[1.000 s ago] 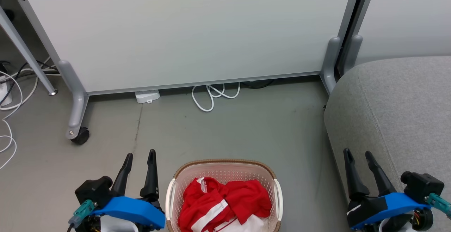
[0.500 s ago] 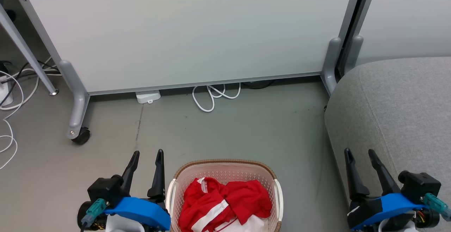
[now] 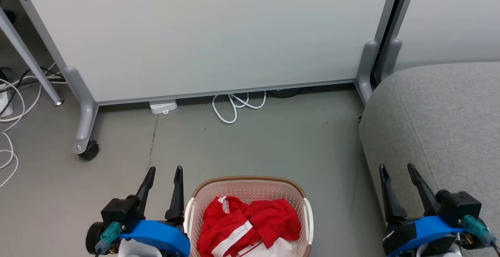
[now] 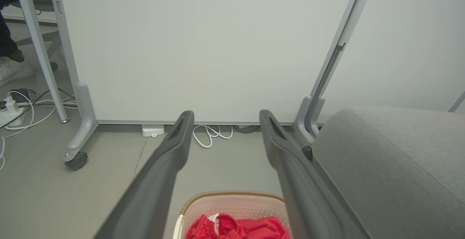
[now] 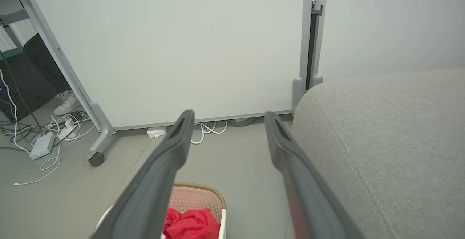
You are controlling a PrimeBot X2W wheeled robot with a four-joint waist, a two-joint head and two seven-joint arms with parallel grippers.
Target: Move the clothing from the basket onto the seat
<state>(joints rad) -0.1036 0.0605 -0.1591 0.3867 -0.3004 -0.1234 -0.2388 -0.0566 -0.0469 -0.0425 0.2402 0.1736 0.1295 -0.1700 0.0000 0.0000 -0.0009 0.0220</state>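
Left end effector [image 3: 165, 168] spread, just beside basket [image 3: 250, 179] rim

The clothing [image 3: 250, 225] lies crumpled inside the basket [image 3: 250, 179]. It is bright red fabric with a white stripe and a white panel at the near edge, perhaps 2 garments, though the folds hide where 1 ends. The basket is cream-white with perforated walls and a brown woven-look rim, and it stands upright on the floor [image 3: 273, 147]. The seat [image 3: 441, 120], in light grey woven upholstery with a rounded corner and a seam, stands apart to its right.
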